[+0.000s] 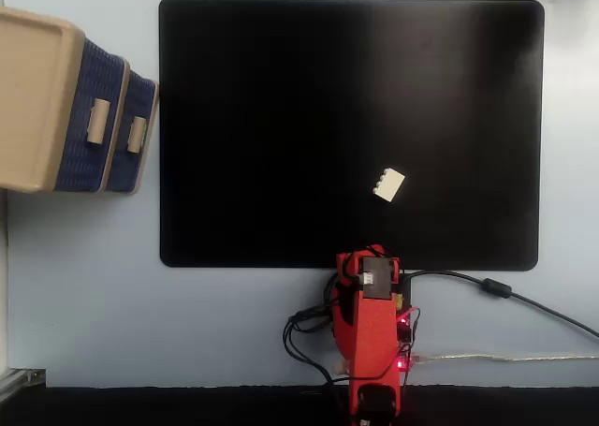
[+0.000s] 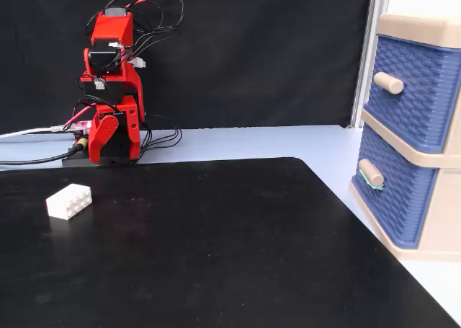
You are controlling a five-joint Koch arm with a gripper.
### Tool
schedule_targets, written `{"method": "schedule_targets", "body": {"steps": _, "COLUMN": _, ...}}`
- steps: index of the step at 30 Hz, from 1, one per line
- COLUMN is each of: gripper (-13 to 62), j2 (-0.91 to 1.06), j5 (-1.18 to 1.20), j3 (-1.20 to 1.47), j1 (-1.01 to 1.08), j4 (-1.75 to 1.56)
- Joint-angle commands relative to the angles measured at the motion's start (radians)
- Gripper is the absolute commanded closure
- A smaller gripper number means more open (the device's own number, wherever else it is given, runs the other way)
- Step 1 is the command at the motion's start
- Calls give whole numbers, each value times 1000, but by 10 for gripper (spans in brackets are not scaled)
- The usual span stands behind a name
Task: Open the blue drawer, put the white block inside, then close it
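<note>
I sit at a hobbyist's desk bench. A black mat (image 1: 281, 117) covers a pale blue tabletop (image 1: 84, 286), with loose cables (image 2: 155, 137) trailing round my base and a black curtain (image 2: 252, 54) behind.

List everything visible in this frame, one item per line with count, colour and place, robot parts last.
drawer unit: one, beige frame, at the left edge of a fixed view, at the right of the other.
blue drawer: one, dark blue woven front with beige handle, shut, the lower of two.
upper drawer: one, dark blue, beige handle, shut.
white block: one, cream-white studded brick, lying on the mat near the arm.
mat: one, black, covering most of the table.
table: one, pale blue.
cables: several, black and grey, running from the arm's base.
arm: one, red, folded up at the mat's edge.
end effector: one, red, tucked downward; open or shut cannot be told.
</note>
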Motion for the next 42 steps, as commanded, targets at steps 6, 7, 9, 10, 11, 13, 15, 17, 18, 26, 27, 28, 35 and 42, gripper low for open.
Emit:
{"method": "schedule_targets", "body": {"steps": 6, "gripper": 148, "j2": 97, "j5": -6, "j3": 15, "j1": 9, "j4": 141}}
{"method": "schedule_targets", "body": {"steps": 7, "gripper": 148, "j2": 97, "j5": -6, "j3": 15, "j1": 9, "j4": 141}}
{"method": "schedule_targets", "body": {"steps": 9, "gripper": 148, "j2": 97, "j5": -5, "j3": 15, "j1": 9, "j4": 143}}
{"method": "schedule_targets", "body": {"steps": 10, "gripper": 147, "j2": 97, "j5": -6, "j3": 15, "j1": 9, "j4": 143}}
{"method": "schedule_targets", "body": {"steps": 11, "gripper": 148, "j2": 97, "j5": -6, "j3": 15, "j1": 9, "j4": 143}}
{"method": "schedule_targets", "body": {"steps": 13, "gripper": 151, "j2": 97, "j5": -5, "j3": 15, "j1": 11, "j4": 143}}
{"method": "schedule_targets", "body": {"steps": 15, "gripper": 153, "j2": 97, "j5": 2, "j3": 14, "j1": 15, "j4": 147}}
{"method": "schedule_targets", "body": {"steps": 17, "gripper": 153, "j2": 97, "j5": 2, "j3": 6, "j1": 17, "j4": 150}}
{"method": "schedule_targets", "body": {"steps": 18, "gripper": 154, "j2": 97, "j5": 3, "j3": -12, "j1": 18, "j4": 152}}
{"method": "schedule_targets", "body": {"steps": 26, "gripper": 160, "j2": 14, "j5": 296, "j3": -601, "j1": -101, "j4": 140}}
{"method": "schedule_targets", "body": {"steps": 27, "gripper": 160, "j2": -9, "j5": 391, "j3": -635, "j1": -195, "j4": 123}}
{"method": "schedule_targets", "body": {"steps": 28, "gripper": 160, "j2": -29, "j5": 511, "j3": -652, "j1": -305, "j4": 97}}
{"method": "schedule_targets", "body": {"steps": 35, "gripper": 160, "j2": -319, "j5": 1489, "j3": -505, "j1": -982, "j4": -834}}
{"method": "schedule_targets", "body": {"steps": 42, "gripper": 160, "j2": -792, "j5": 1667, "j3": -347, "j1": -988, "j4": -2075}}
